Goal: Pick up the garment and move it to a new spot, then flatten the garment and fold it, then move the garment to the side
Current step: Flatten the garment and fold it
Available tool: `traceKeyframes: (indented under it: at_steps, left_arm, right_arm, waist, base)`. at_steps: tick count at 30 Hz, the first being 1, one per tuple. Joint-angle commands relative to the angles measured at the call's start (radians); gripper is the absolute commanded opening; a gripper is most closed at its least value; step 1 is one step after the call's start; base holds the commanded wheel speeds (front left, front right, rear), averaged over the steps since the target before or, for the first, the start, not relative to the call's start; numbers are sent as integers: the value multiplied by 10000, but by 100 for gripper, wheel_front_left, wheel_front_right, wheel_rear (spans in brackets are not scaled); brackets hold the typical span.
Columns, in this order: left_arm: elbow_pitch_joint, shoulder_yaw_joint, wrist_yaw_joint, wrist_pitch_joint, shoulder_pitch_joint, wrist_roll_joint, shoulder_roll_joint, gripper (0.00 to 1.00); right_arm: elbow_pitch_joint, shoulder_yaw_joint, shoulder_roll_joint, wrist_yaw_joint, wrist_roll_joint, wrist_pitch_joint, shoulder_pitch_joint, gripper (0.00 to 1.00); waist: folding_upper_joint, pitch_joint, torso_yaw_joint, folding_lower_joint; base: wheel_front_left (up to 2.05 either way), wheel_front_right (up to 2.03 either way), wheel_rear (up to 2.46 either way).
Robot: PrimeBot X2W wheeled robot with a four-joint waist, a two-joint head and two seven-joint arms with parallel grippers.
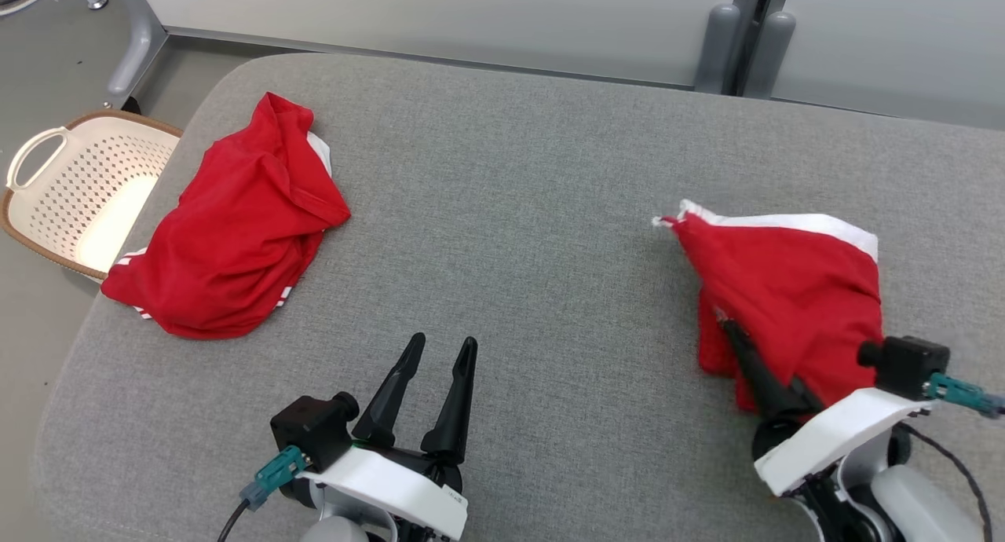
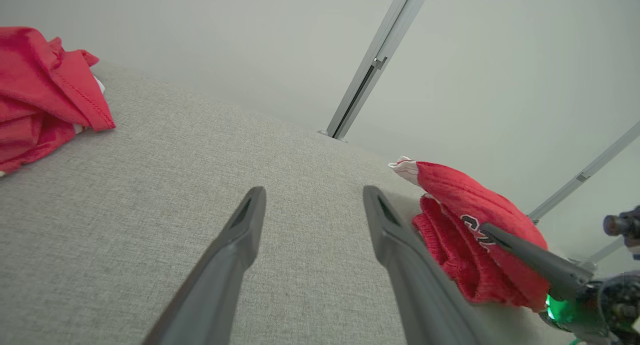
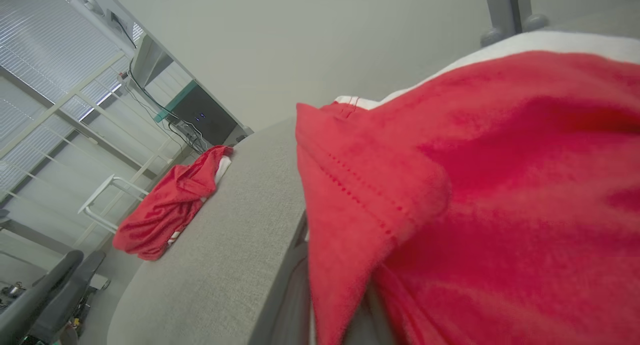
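Red garment (image 1: 785, 291) bunched at near right of surface (image 1: 518, 212), right hand (image 1: 734, 334) clenched on a fold, left hand (image 1: 441, 344) released; judged light, limp, non-slippery, so best gripped at hem or shoulder corners.

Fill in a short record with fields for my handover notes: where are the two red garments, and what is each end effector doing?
surface: grey padded top
held garment: red with white trim, bunched near the right edge, pinched by the right end effector
right end effector: shut on the held garment, fingers partly under cloth
left end effector: open, empty, over bare surface
second red garment: crumpled at the left edge, untouched
basket: pale, perforated, beyond the left edge
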Motion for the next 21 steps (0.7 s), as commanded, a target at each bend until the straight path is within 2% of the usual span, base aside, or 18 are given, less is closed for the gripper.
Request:
traceKeyframes:
  at_steps: [1,3,9,16,21]
  left_arm:
    - [18,35,41,-1,41,-11,40,100]
    - [27,49,46,0,52,-6,38,100]
    - [0,53,74,0,6,-47,41,100]
    - [-33,50,123,0,-165,-137,40,100]
    - [-5,162,141,0,-225,-31,40,100]
  right_arm:
    - [-209,382,-3,4,468,293,-44,100]
    - [-301,654,-279,2,681,427,-109,100]
    - [28,1313,-519,2,641,688,-359,100]
    - [1026,1554,-361,2,711,857,-729,100]
    - [319,1919,-271,4,1462,1436,-735,100]
  waist:
    - [0,-4,10,0]
    - [0,1,1,0]
    - [0,102,-49,0]
    - [0,275,-173,0]
    - [0,253,-526,0]
  base:
    - [0,0,0]
    - [0,0,0]
    - [0,0,0]
    - [0,0,0]
    - [0,0,0]
